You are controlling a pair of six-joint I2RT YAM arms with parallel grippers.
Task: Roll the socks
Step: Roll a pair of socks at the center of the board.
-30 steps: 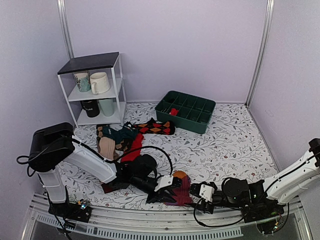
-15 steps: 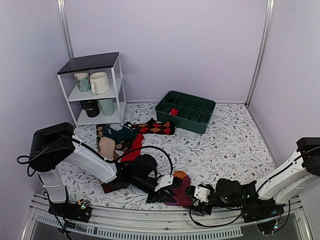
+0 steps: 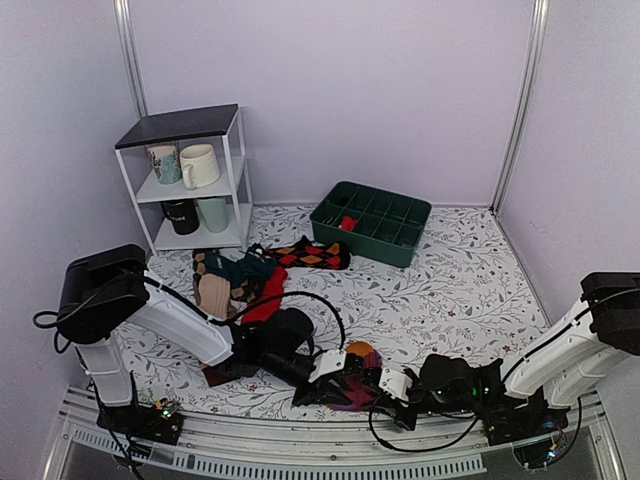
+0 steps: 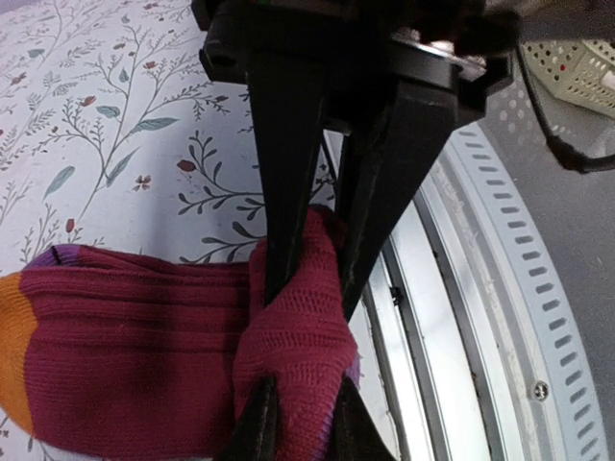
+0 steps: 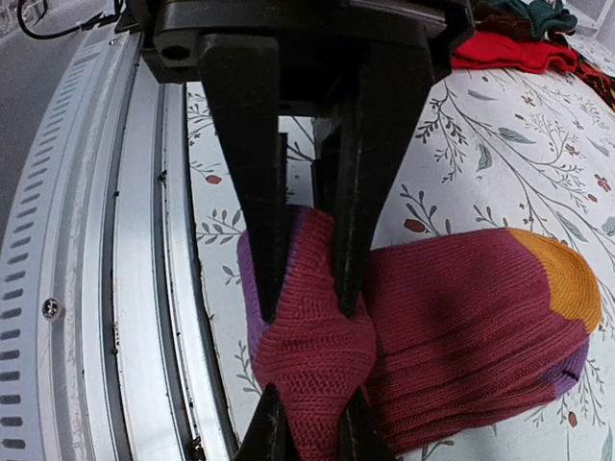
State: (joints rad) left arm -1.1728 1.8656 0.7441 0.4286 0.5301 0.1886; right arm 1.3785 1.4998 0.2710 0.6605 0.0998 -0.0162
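Two grippers, the left gripper [image 4: 303, 427] and the right gripper [image 5: 307, 427], each clamp a bunched fold of the maroon sock [image 5: 461, 317] at six o'clock on the table [image 3: 450, 290], so I judge rolling calls for matched turns and even tension.

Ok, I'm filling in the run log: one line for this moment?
left gripper: shut on maroon sock | right gripper: shut on maroon sock | sock: pinched fold, not yet rolled
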